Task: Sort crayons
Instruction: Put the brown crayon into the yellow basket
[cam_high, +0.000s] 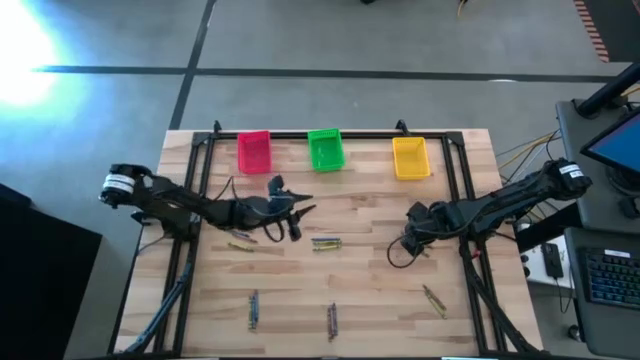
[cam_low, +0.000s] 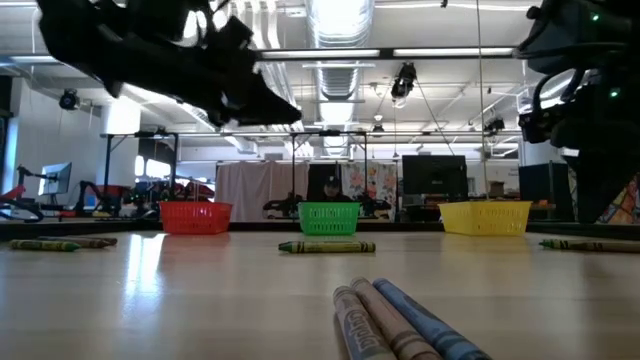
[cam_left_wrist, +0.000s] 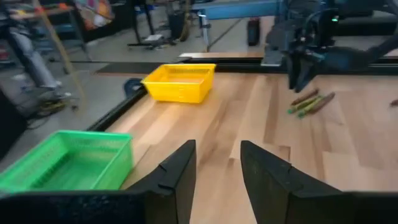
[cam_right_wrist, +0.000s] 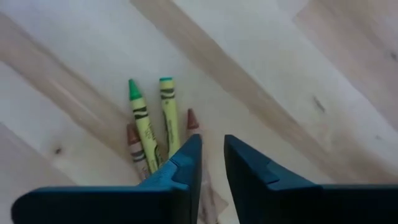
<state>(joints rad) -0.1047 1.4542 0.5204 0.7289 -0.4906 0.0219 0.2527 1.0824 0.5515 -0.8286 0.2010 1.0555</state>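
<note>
Right wrist view: right gripper (cam_right_wrist: 211, 162) empty, jaws nearly closed, above 4 touching crayons (cam_right_wrist: 155, 127) near the table's right edge. Risk: grabbing mixed colours together. Left gripper (cam_left_wrist: 214, 177) open, empty, mid-table.

Arms: two, dark and jointed, each with a white band near its outer end.
Left end effector (cam_left_wrist: 214, 180): two broad, dark, flat-faced fingers.
Right end effector (cam_right_wrist: 211, 168): dark blue-grey fingers; a black cable loops beside it.
</note>
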